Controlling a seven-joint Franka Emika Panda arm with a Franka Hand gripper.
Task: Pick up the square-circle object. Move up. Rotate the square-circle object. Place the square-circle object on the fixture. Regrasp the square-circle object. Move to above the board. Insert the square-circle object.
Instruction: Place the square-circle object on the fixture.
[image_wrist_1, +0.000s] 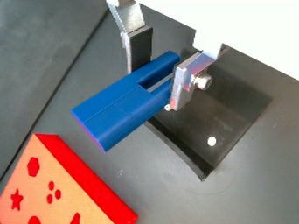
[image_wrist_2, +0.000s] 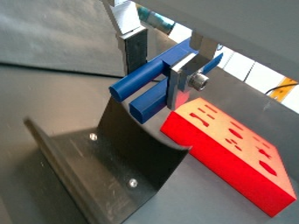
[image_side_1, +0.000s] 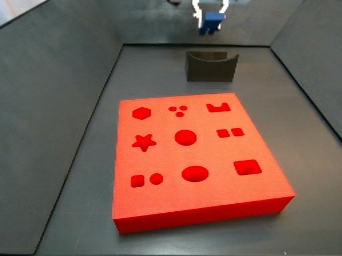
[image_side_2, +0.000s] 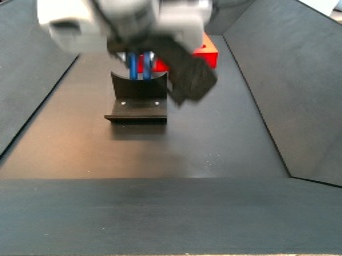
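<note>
The square-circle object (image_wrist_1: 117, 109) is a bright blue elongated block, one long side round and the other square (image_wrist_2: 131, 87). My gripper (image_wrist_1: 159, 83) is shut across it, with both ends sticking out sideways from the fingers. The dark fixture (image_wrist_1: 222, 122) lies just below the held block, and its raised wall and base plate (image_wrist_2: 105, 166) fill a wrist view. In a side view the gripper (image_side_1: 210, 18) hangs above the fixture (image_side_1: 210, 65) at the far end of the floor. The red board (image_side_1: 194, 160) with its shaped recesses lies nearer the middle.
Dark sloping walls (image_side_1: 80, 90) enclose the floor on both sides. In a side view the arm's white body (image_side_2: 120, 20) hides most of the gripper, and the fixture (image_side_2: 138, 105) sits beneath it with the board (image_side_2: 203, 50) behind.
</note>
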